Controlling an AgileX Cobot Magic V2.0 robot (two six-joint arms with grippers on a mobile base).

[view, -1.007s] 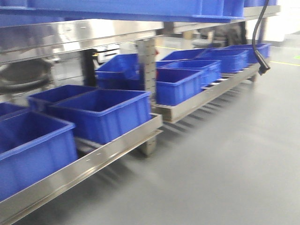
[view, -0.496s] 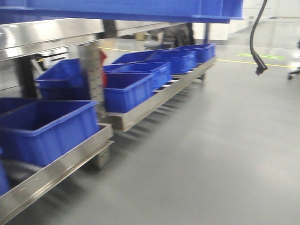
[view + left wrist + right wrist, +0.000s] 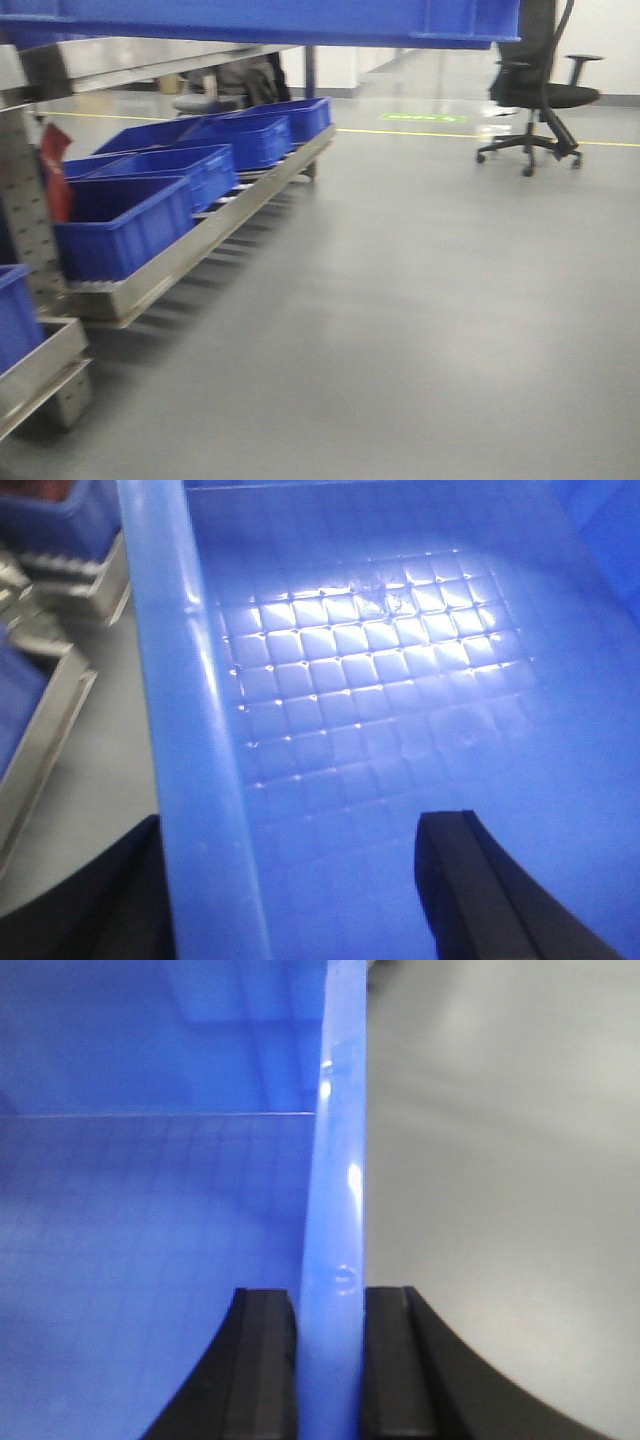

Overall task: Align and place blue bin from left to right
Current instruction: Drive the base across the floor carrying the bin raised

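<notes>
I am carrying the large rectangular bright blue plastic bin clear of any shelf. It is hanging across the top of the front view, above the bare grey floor. By my judgement the task is at mid-transport: the pick-up is done, while the lining-up and setting-down are still to come.

The long low stainless steel rack is lying off to the left with other blue plastic crates along it, well apart from my load. A black office chair is standing far across the floor.

The right claw is reaching up along the bin's wall and pinching it narrowly, a finger pressing on each face. The left claw is straddling the opposite rim, with one finger outside and one inside over the gridded base. The inner finger is showing a gap, so I cannot tell whether it is gripping.
</notes>
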